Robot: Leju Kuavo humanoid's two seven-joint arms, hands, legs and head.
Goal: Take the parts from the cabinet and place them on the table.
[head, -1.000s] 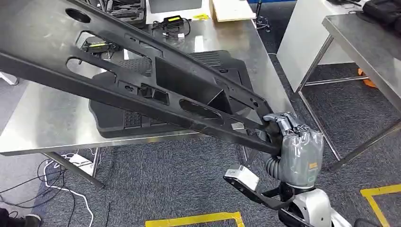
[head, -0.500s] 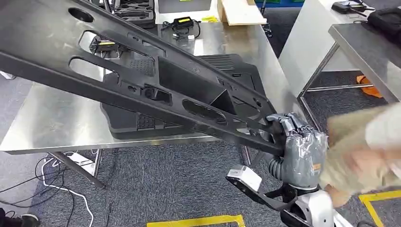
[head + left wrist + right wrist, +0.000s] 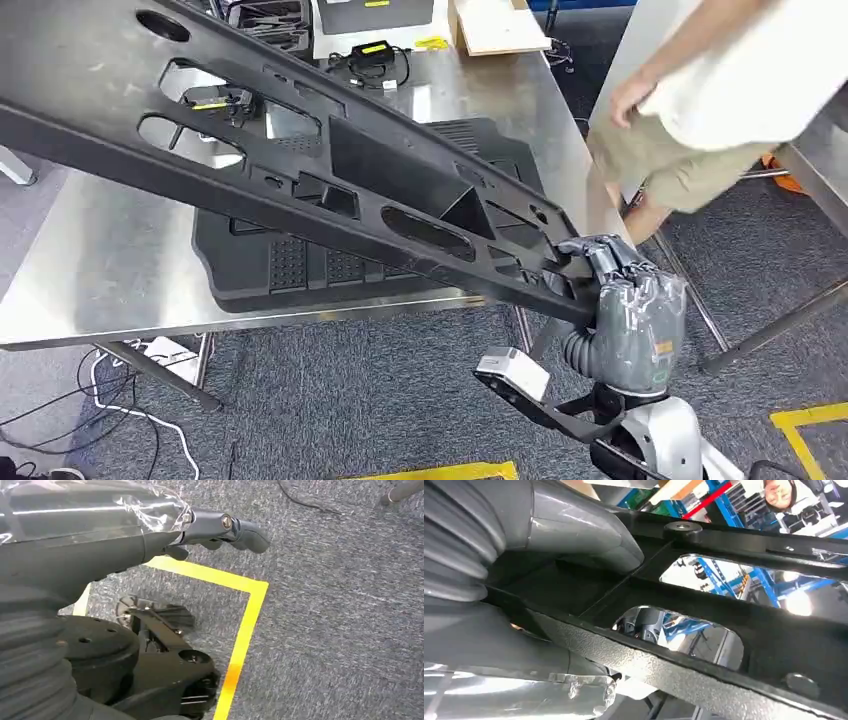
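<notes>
Right hand (image 3: 628, 300) grips one end of the long black panel (image 3: 330, 180), slanting above the worktop (image 3: 110, 260) near its front edge. Left hand (image 3: 220, 527) hangs empty, fingers open. Lower level onto the black part (image 3: 300, 265), avoiding the person (image 3: 720, 100).

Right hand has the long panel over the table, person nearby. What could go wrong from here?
1. The right hand grips the long black panel at one end only; it could sag or twist loose.
2. Lowered, it may land on the black part already on the table.
3. A person stands close.
</notes>
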